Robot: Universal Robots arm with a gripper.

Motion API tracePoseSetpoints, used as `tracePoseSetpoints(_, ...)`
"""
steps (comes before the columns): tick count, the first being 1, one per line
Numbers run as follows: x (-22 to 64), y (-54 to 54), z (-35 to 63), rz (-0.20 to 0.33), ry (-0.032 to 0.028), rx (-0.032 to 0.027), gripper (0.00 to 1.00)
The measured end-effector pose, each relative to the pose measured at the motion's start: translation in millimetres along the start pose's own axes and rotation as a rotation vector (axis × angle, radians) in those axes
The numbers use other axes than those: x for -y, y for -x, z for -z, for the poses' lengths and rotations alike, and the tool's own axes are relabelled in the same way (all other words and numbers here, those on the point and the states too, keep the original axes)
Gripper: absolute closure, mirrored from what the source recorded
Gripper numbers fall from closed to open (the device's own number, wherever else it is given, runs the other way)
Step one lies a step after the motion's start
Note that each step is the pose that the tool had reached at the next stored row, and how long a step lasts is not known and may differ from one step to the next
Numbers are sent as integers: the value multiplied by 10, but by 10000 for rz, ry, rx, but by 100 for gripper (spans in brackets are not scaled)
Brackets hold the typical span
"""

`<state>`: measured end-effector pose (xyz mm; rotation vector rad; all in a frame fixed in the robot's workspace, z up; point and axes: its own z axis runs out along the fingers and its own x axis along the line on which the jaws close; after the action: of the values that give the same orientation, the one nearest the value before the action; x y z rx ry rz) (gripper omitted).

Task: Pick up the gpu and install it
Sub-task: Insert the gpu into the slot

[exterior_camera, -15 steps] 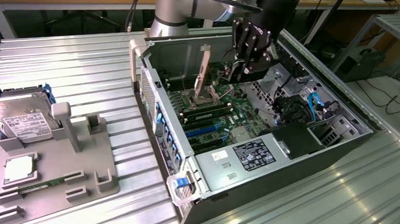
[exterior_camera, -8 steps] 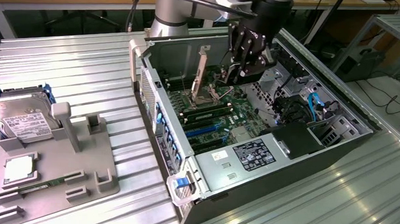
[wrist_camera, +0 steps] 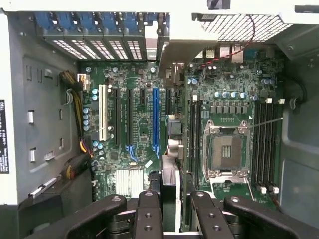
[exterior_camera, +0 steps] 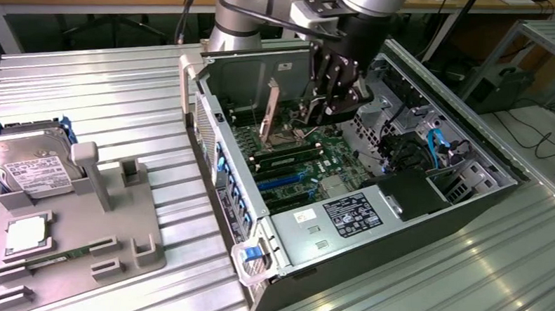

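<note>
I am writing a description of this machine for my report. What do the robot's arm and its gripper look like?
The arm is built of rounded silver-grey metal tube segments, with a light grey block at the wrist and a black cable running along it. The gripper is black, with chunky jointed fingers of matte black plastic or metal, studded with small round screw heads.

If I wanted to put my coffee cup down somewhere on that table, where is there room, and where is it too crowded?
Bare ribbed table lies behind the grey parts tray, beside the open computer case, and in front of the case toward the exterior view's right. Inside the case it is crowded: the end effector holds the gpu edge-down over the motherboard.
</note>
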<state>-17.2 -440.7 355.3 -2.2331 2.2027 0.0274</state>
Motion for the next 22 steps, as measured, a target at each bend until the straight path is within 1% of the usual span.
tracePoseSetpoints(3, -2, -4, -47, -1, 0, 0, 73)
tracePoseSetpoints(7, -2, -15, -69, -2, 0, -1, 73)
tracePoseSetpoints(10, -37, -15, -91, -1, -1, 2, 73)
tracePoseSetpoints(19, -44, -18, -245, -1, 1, 3, 73)
tracePoseSetpoints(22, -50, -18, -264, -1, 3, -1, 73)
